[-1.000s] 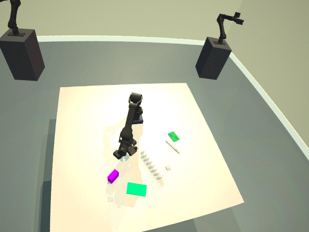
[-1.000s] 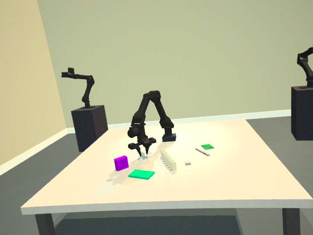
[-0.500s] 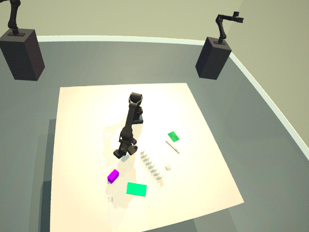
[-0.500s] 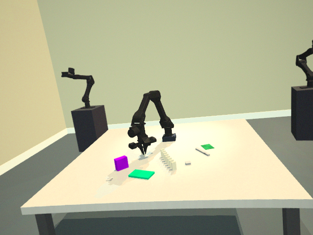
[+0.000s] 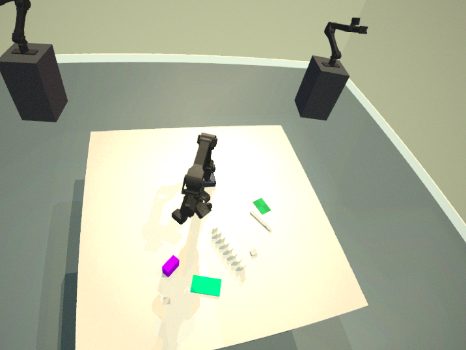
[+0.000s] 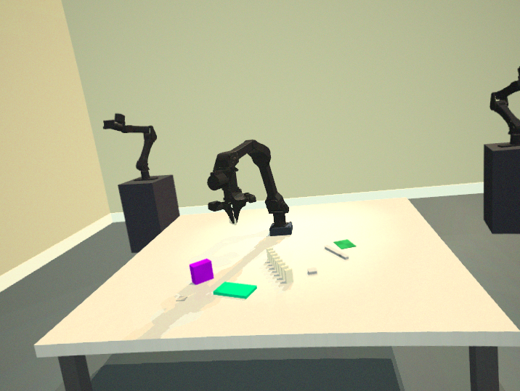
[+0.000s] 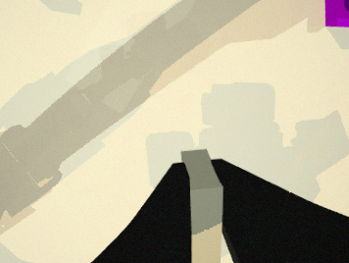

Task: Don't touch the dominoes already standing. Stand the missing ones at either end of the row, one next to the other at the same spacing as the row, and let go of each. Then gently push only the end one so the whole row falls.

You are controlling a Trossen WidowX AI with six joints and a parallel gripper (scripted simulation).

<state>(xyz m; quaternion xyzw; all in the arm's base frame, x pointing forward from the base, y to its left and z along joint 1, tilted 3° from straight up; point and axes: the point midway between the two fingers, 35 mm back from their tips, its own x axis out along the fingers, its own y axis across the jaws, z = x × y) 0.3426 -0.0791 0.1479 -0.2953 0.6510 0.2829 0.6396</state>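
My gripper [image 6: 234, 221] [image 7: 197, 172] is shut on a cream domino [image 6: 230, 222] [image 7: 206, 208], raised above the table, left of and behind the row in the exterior view. The domino sits between the fingertips in the wrist view; in the top view the hand hides it. A diagonal row of several standing cream dominoes [image 5: 228, 254] [image 6: 288, 275] is evenly spaced. A small pale block [image 5: 253, 252] [image 6: 311, 271] lies right of the row's near end. Another flat pale piece [image 5: 166, 300] [image 6: 181, 298] lies at the front left; I cannot tell whether these two are dominoes.
A purple block [image 5: 170, 265] [image 6: 201, 271] [image 7: 336, 12] stands left of the row. A flat green slab [image 5: 205, 285] [image 6: 235, 290] lies in front. A pale bar [image 5: 260, 221] [image 6: 336, 252] and a green square [image 5: 261, 206] [image 6: 345, 244] lie on the right.
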